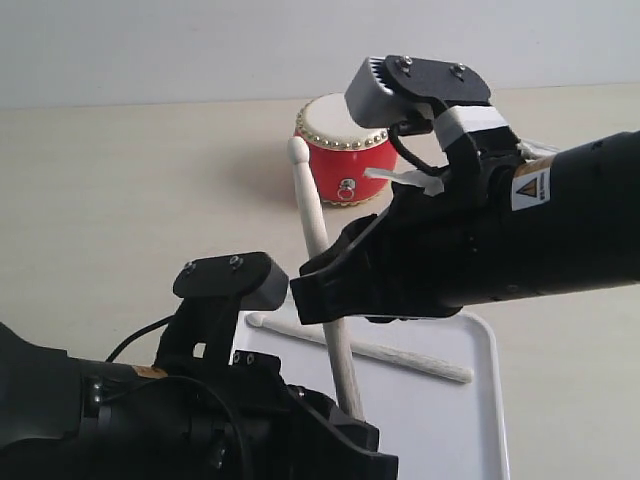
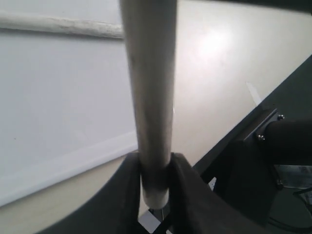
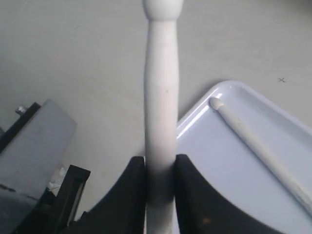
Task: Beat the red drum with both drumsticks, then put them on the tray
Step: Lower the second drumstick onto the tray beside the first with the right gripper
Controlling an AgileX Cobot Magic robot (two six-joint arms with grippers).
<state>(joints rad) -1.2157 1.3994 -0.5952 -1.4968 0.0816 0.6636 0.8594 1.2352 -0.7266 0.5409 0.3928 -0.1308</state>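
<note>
- Exterior view: grips the held drumstick (image 1: 312, 215) with both tools at once, the left gripper (image 1: 350, 415) low at the butt end and the right gripper (image 1: 322, 290) closed on the shaft higher up.
- Holds that stick steeply tilted above the tray (image 1: 480, 400), bead tip uppermost and overlapping the red drum (image 1: 345, 150) in this view.
- Shows the red drum upright on the table (image 1: 120, 200), beyond the tray and apart from it.
- Shows the second drumstick (image 1: 400, 355) lying flat across the far part of the tray, partly hidden behind the held drumstick.
- Left wrist view: shows the left gripper (image 2: 155, 168) narrowed onto the held drumstick (image 2: 148, 87), pressed to both sides just above the butt end.
- Shows the tray (image 2: 63, 97) behind, with the second drumstick (image 2: 58, 24) lying on it.
- Right wrist view: shows the right gripper (image 3: 161, 168) pinched on the held drumstick (image 3: 161, 87), touching it on each side, bead tip out over the table (image 3: 73, 48).
- Shows the second drumstick (image 3: 253, 141) resting inside the tray (image 3: 219, 165), its tip near a rounded corner.
</note>
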